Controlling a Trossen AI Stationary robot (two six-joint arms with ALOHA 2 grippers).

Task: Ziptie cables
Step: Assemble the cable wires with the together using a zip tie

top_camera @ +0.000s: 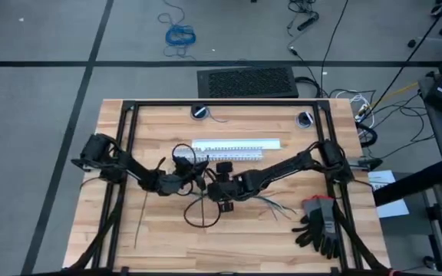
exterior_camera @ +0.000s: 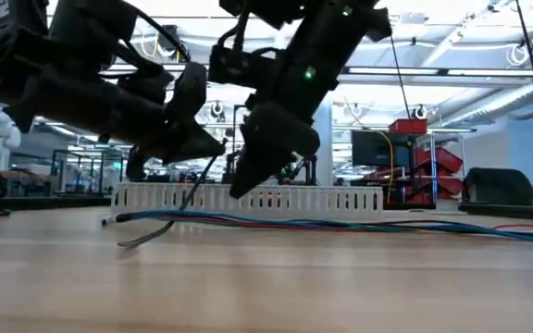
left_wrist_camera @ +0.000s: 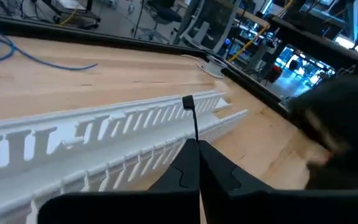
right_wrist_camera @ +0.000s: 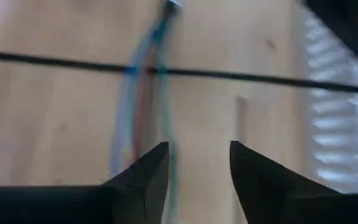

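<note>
Left to right in the high view: a spare ziptie (top_camera: 140, 218) lies loose on the counter (top_camera: 159, 253) at the left, just below the left arm. The left end effector (top_camera: 184, 181) sits near the counter's middle; in its wrist view its fingers (left_wrist_camera: 185, 171) are pressed together on a second ziptie (left_wrist_camera: 192, 123), whose square head stands up above the tips, in front of the white slotted duct (left_wrist_camera: 104, 134). Just beside it, the right end effector (top_camera: 222, 201) hovers over the cables (right_wrist_camera: 151, 74) with fingers (right_wrist_camera: 148, 171) apart and nothing between them; a dark strip crosses the wires in that wrist view. The cables (exterior_camera: 340, 222) lie flat along the counter in front of the duct, their loose ends splaying toward the right, short of the black gloves (top_camera: 321, 226). Handling, as a judgement: the wires are light and limp, will sag and fan unless taken near mid-bundle where they run together; the ziptie is thin, springy and slippery, best gripped close to its head or tail. No brand, label or legible writing is visible.
</note>
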